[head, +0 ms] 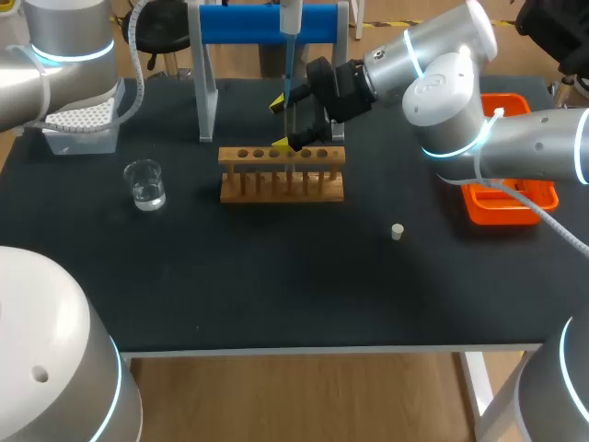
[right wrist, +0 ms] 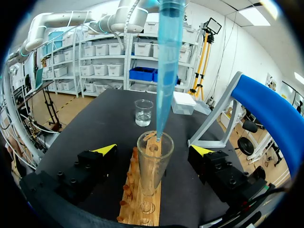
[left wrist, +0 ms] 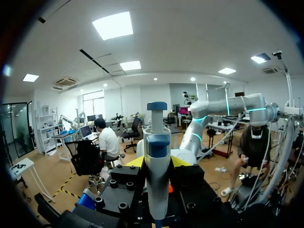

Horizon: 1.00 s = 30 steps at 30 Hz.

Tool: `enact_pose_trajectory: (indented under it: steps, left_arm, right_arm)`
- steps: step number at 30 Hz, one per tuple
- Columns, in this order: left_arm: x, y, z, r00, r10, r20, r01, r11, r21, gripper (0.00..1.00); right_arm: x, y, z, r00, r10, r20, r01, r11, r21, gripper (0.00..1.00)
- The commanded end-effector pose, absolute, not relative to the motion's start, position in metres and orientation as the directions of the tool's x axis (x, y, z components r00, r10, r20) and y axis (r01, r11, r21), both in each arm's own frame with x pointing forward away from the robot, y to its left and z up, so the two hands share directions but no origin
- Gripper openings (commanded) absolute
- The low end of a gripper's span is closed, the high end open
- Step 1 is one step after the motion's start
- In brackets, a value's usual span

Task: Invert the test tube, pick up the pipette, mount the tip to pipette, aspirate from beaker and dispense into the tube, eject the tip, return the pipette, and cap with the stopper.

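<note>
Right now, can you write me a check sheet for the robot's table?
Surface: black table.
Job's things: tube upright in rack; pipette above, its blue tip in the tube's mouth; beaker of clear liquid left of rack; stopper loose on the table, right of rack.
Clutter: tip box, orange tray, blue stand.
Grippers: left gripper shut on pipette; right gripper open, fingers either side of tube.
Cables: white cable hanging over tray.
Surroundings: nothing seen reaching over the table.
</note>
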<state>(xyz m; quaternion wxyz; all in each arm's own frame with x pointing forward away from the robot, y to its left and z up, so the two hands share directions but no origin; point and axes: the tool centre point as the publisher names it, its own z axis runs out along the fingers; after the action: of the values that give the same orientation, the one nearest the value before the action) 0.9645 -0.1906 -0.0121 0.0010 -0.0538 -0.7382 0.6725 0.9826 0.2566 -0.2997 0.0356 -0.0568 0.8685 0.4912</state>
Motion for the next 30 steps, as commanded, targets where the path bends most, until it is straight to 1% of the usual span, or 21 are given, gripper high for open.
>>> enact_pose_trajectory:
  steps: [1, 15, 30]
  left_arm:
    - [0.9689, -0.192, -0.0126, -0.993, 0.088, -0.072, 0.08, 0.087, -0.993, 0.0]
    - [0.9712, -0.1976, -0.0128, -0.989, 0.128, -0.067, 0.074, 0.053, -0.996, 0.0]
    - [0.9662, -0.1903, -0.0146, -0.992, 0.117, -0.042, 0.052, 0.088, -0.995, 0.0]
  right_arm:
    - [0.9822, 0.2559, -0.2993, -0.991, -0.063, -0.118, -0.134, 0.511, 0.849, 1.0]
    - [0.9822, 0.2559, -0.2993, -0.991, -0.063, -0.118, -0.134, 0.511, 0.849, 1.0]
    - [0.9822, 0.2559, -0.2993, -0.991, -0.063, -0.118, -0.134, 0.511, 0.849, 1.0]
